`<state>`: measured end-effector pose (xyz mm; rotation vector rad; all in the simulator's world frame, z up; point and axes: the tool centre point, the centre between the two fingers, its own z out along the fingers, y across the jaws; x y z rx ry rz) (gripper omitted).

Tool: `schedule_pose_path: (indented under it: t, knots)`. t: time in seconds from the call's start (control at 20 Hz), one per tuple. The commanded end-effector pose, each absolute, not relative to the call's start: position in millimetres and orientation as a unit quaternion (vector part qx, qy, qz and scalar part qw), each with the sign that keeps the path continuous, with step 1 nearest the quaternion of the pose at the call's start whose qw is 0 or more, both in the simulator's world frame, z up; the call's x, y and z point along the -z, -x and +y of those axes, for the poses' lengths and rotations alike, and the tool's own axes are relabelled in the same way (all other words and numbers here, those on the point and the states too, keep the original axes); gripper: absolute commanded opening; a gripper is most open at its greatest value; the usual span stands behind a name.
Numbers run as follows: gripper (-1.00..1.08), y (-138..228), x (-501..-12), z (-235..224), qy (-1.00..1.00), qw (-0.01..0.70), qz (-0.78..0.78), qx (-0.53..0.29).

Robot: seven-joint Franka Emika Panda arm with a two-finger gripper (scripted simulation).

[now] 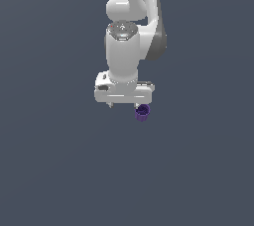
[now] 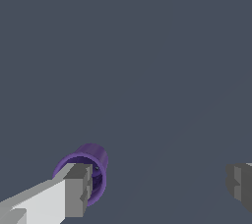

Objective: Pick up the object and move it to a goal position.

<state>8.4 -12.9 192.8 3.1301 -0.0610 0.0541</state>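
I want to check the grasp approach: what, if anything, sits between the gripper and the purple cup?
Nothing visible does. The purple cup sits right by one finger of the wide-open gripper, off to one side, not centred.

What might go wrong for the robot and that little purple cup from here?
1. The gripper is wide open, and the purple cup sits right at one finger, not centred between them. Closing now might push it aside instead of clamping it.
2. That finger overlaps the cup's rim in the wrist view, so moving down could tip or knock it.
3. In the exterior view the cup is partly hidden beneath the hand, making alignment hard to judge.
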Motion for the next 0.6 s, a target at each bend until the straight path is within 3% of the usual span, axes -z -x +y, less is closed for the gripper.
schedule_pose_path:
  t: [0.0, 0.55]
  knots:
    - [0.28, -8.4, -192.8, -12.9, -1.0, 0.005, -0.019, -0.017]
    - [0.28, -1.5, -181.7, -17.2, -1.0, 0.006, -0.021, -0.001]
